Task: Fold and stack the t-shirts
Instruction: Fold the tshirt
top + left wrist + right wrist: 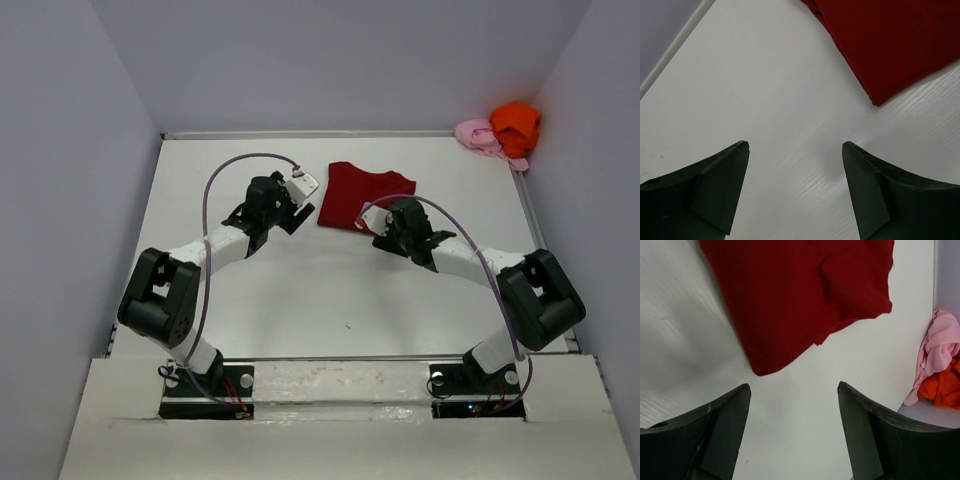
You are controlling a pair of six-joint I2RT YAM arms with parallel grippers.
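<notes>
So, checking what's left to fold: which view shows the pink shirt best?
Right wrist: the pink shirt is largest there, crumpled beside the orange shirt. Top external shows it small, far right corner; left wrist misses it.

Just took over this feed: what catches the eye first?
The red shirt lies mid-way up the table. The left end effector waits by its left side and the right end effector by its near side, both open and empty. A pink shirt and orange shirt sit bunched in the far right corner.
</notes>
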